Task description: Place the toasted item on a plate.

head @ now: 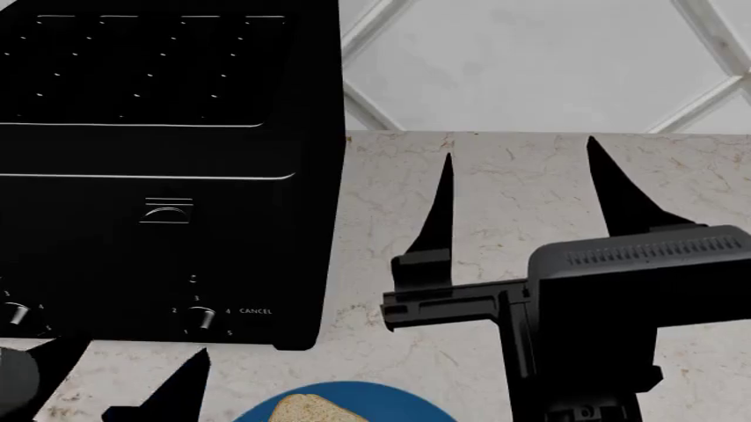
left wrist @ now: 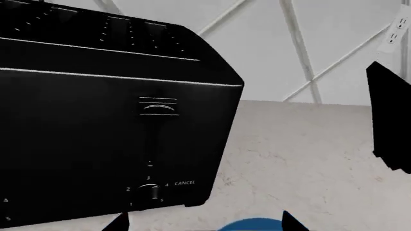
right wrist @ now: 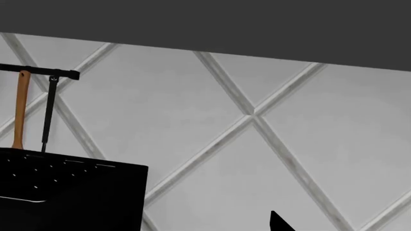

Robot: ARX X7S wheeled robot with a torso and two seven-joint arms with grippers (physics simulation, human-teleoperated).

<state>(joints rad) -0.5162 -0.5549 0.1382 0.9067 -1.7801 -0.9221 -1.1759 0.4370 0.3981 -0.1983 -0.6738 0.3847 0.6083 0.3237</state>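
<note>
The slice of bread (head: 309, 411), tan with a golden crust, lies on the blue-rimmed plate (head: 399, 403) at the bottom edge of the head view. Only the plate's blue rim (left wrist: 253, 224) shows in the left wrist view. My left gripper (head: 132, 356) is open and empty, low over the counter just left of the plate and in front of the toaster. It is apart from the bread. Its fingertips (left wrist: 119, 222) frame the plate's rim. My right gripper (head: 519, 149) is open and empty, raised above the counter to the right of the toaster, with one fingertip (right wrist: 277, 222) showing against the wall.
A large black toaster (head: 164, 176) stands at the left on the pale marble counter (head: 505, 176), its dials facing me. A tiled wall (head: 528, 61) rises behind, with an outlet (left wrist: 395, 33). A wooden-handled utensil (right wrist: 21, 108) hangs on a rail above the toaster.
</note>
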